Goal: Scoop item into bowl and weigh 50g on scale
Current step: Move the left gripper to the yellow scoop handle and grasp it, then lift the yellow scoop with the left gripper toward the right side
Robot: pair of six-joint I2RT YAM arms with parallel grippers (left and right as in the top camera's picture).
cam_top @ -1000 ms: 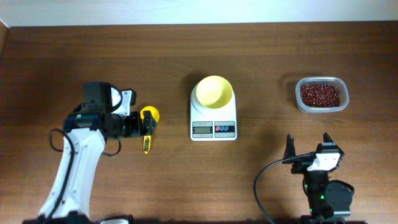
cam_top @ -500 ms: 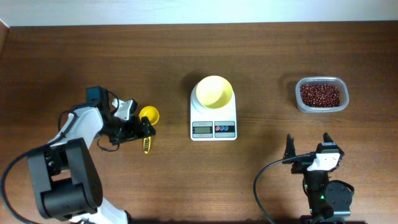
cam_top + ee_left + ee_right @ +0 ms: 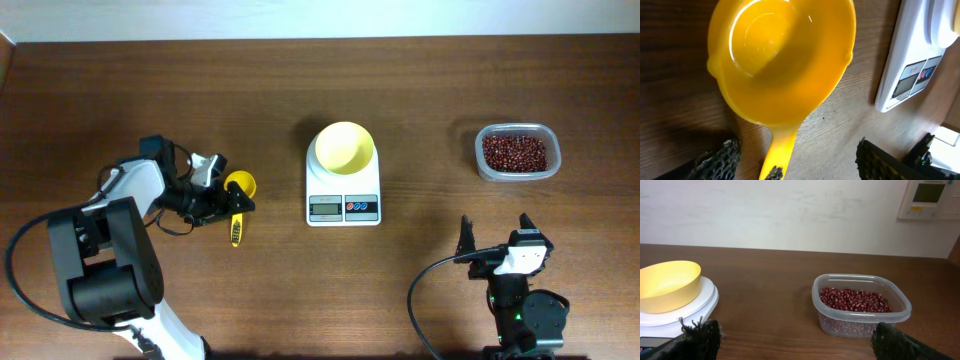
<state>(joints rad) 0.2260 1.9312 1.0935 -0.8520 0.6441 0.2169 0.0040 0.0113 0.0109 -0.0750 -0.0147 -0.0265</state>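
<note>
- Left gripper (image 3: pixel 801 159) is closing, its fingers straddling the yellow scoop's (image 3: pixel 780 55) handle at nine o'clock from the scale (image 3: pixel 343 208); an off-centre pinch risks twisting the scoop away.
- Empty bowl (image 3: pixel 345 147) is sitting on the scale.
- Right gripper (image 3: pixel 494 232) is idling released at five o'clock, with the beans (image 3: pixel 515 153) lying in their tub (image 3: pixel 518 178) at two o'clock.

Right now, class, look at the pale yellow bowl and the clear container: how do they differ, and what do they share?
Shape and material: the bowl is round and opaque yellow; the container is rounded-square and clear.
Contents: the bowl is empty; the container holds reddish-brown beans.
Support: the bowl sits on the scale; the container stands directly on the table.
Both stand upright with open tops.
</note>
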